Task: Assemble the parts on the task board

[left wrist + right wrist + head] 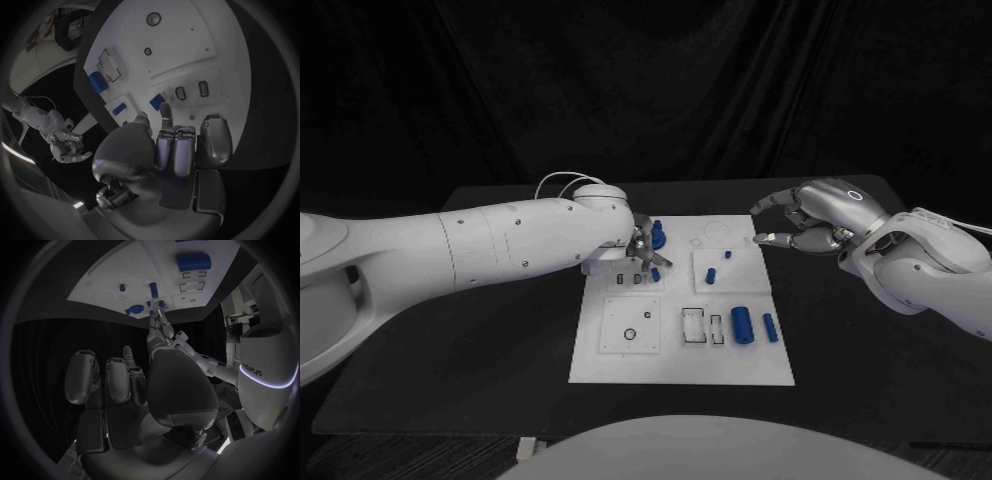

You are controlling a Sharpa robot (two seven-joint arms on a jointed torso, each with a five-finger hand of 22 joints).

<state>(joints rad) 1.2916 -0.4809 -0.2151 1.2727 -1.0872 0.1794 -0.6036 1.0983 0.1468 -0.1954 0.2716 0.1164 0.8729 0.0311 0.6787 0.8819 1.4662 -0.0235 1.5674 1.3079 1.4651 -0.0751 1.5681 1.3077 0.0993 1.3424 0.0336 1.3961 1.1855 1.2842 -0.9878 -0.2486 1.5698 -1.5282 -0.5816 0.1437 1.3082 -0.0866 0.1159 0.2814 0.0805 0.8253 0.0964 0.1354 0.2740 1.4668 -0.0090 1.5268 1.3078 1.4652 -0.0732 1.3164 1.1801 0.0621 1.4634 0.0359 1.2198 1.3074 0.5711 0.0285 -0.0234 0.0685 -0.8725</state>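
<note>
The white task board [678, 366] lies mid-table. My left hand [636, 246] reaches over its far left part. In the left wrist view the left hand [179, 146] holds thumb and one finger just short of a small blue part [156, 102], beside two small slots [180, 93]; the other fingers are curled. The same part [655, 275] sits under the fingertips in the head view. My right hand [805, 222] hovers off the board's far right corner, fingers curled in on nothing [140, 390]. Another blue part [658, 236] stands just beyond the left hand.
Two small blue pegs [711, 275] stand on the board's right middle. A thick blue cylinder [743, 325] and a thin blue one [770, 327] lie near its right edge, beside rectangular outlines [692, 326]. A plate with a round hole [630, 333] is at the near left.
</note>
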